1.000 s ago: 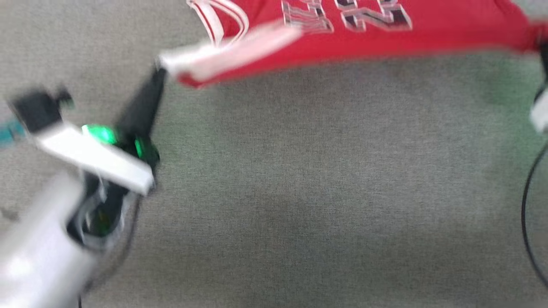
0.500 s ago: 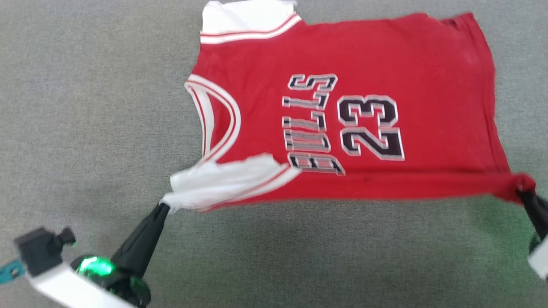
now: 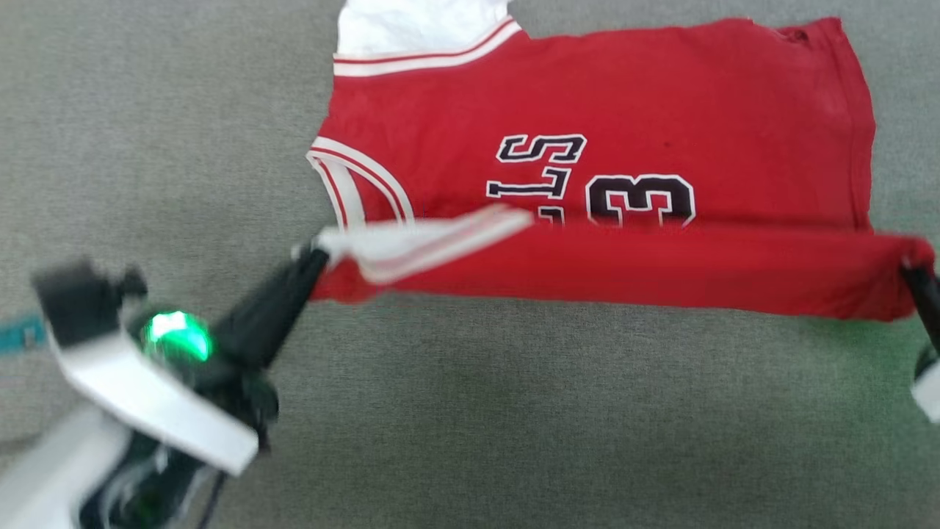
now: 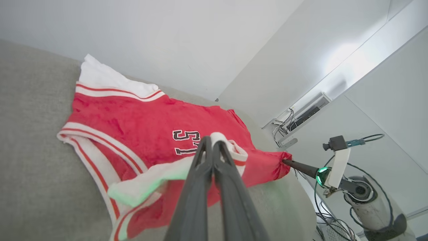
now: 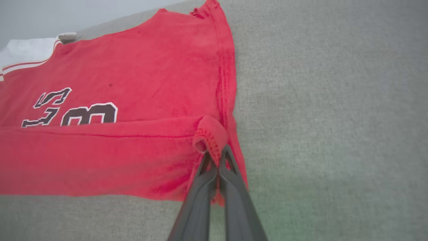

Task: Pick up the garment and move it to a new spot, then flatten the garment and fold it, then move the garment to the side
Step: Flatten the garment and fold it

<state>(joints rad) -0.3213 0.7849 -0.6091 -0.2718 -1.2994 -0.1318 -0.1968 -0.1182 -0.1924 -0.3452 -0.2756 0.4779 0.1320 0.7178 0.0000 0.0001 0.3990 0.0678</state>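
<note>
Lying on the grey tabletop (image 3: 514,426) in the head view, the garment (image 3: 602,95) has its near edge lifted. Left wrist view: left gripper (image 4: 212,141) pinched on its white sleeve. Right wrist view: right gripper (image 5: 217,157) clamped on its hem corner.

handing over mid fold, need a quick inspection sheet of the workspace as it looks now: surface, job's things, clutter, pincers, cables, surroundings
surface: grey woven surface, flat, no spills seen.
job's things: red garment, far part lying flat, near edge lifted and drawn over the lower part of the print.
clutter: nothing seen.
pincers: left pincer shut on the white near sleeve; right pincer shut on the near hem corner.
cables: black cables trailing past the surface's edge; more wires at the wall.
surroundings: pale walls.
</note>
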